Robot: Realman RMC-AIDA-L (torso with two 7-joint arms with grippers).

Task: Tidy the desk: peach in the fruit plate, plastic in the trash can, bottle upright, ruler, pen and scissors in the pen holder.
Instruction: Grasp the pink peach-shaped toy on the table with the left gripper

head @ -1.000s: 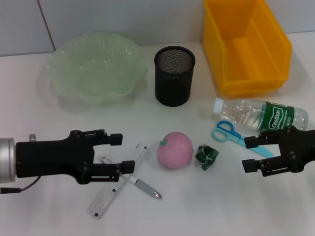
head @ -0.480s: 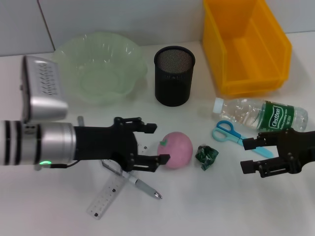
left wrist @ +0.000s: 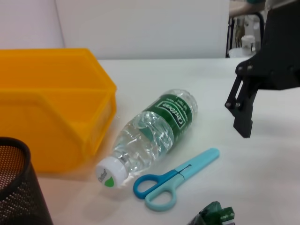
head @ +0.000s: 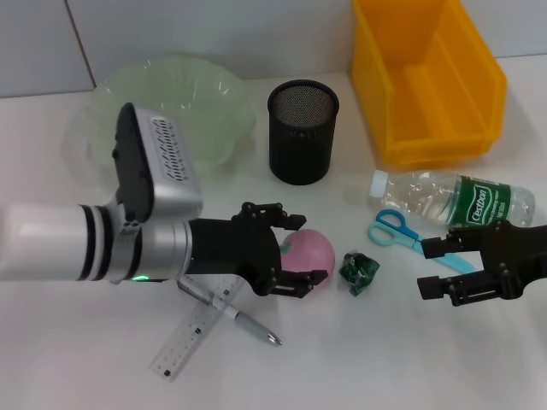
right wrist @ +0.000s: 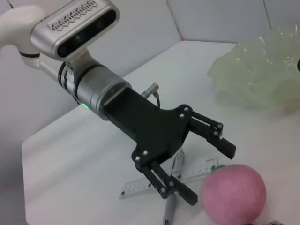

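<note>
Fingers of the left gripper (head: 299, 248) are spreading around one peach (head: 309, 256); one ruler (head: 190, 333) and one pen (head: 244, 322) are lying beneath it. Right gripper (head: 435, 266) is hovering open beside one scissors (head: 402, 231).

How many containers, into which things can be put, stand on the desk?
3, none apparently hidden: a pale green fruit plate at the back left, a black mesh pen holder in the middle, and a yellow plastic bin at the back right.

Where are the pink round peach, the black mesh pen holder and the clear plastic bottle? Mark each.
pink round peach (right wrist: 234, 193), right wrist view, middle of its skin.
black mesh pen holder (head: 302, 143), head view, outer wall.
clear plastic bottle (left wrist: 165, 123), left wrist view, green label.
</note>
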